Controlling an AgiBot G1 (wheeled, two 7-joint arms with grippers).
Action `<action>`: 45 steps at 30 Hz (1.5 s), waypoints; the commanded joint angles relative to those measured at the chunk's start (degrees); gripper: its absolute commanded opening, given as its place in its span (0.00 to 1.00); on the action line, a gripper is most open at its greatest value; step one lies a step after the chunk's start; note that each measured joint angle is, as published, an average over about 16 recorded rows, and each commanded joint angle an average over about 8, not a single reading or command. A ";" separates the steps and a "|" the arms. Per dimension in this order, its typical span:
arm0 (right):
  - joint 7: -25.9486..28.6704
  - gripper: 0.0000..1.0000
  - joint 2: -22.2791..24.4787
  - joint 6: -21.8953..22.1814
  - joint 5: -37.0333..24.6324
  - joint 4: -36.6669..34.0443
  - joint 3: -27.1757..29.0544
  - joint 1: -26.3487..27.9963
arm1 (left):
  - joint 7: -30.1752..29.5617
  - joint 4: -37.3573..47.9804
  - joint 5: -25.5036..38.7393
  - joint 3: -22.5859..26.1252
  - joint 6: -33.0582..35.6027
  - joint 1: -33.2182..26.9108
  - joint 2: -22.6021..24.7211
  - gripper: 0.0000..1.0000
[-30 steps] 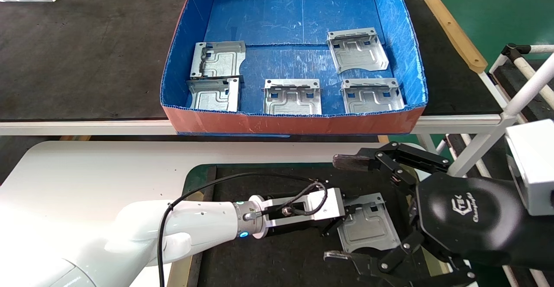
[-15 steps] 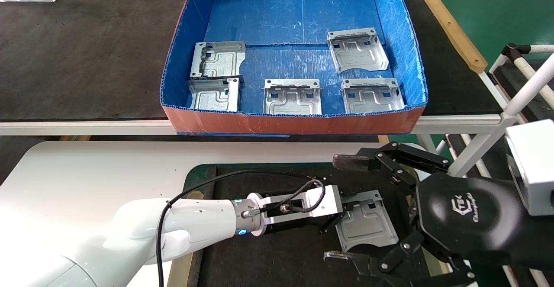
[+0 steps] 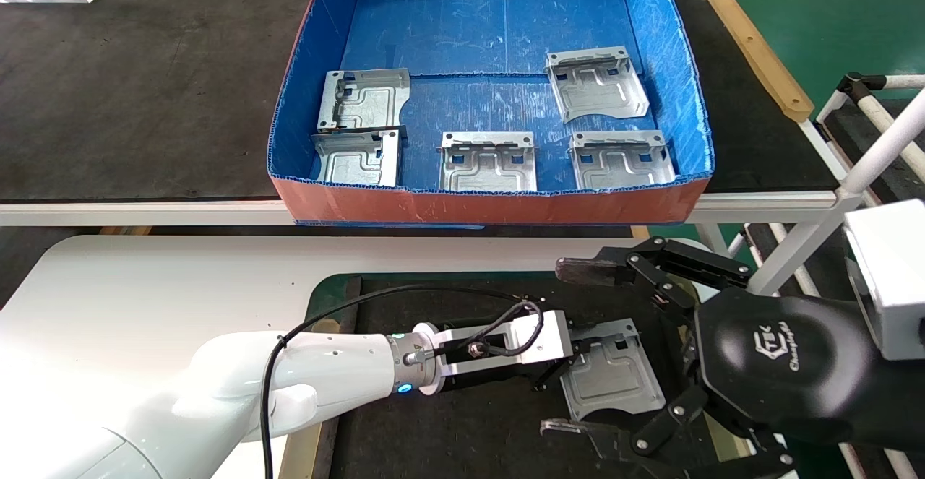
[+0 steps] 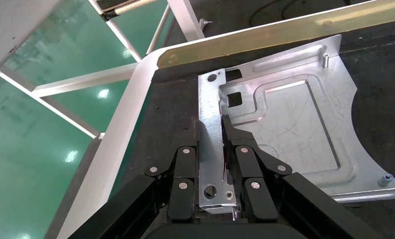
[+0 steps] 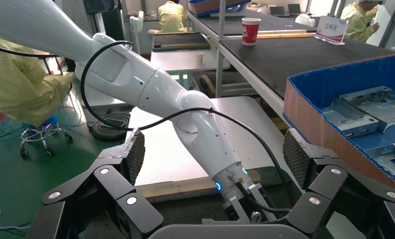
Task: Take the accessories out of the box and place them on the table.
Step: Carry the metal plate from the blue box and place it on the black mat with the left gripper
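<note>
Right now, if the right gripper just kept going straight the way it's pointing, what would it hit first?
Probably the left arm's wrist, centred between the right gripper's open fingers, close ahead over the table. Depth is uncertain.

— Where did the accessories lie relative to the box (image 3: 491,204)?

— Five silver-grey stamped plates (image 3: 488,162) lay flat on its scuffed blue floor, toward the orange front wall. A sixth plate (image 3: 614,378) lay outside, in front of the box, on the black mat of the white bench (image 3: 144,284).

— Was it free?

— No, the left pincer (image 4: 211,137) gripped its bent flange.
</note>
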 commanded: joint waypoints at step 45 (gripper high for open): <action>-0.03 1.00 0.01 0.00 0.03 -0.03 -0.05 0.02 | 6.07 -9.01 -3.76 9.65 -9.75 -1.80 0.23 0.00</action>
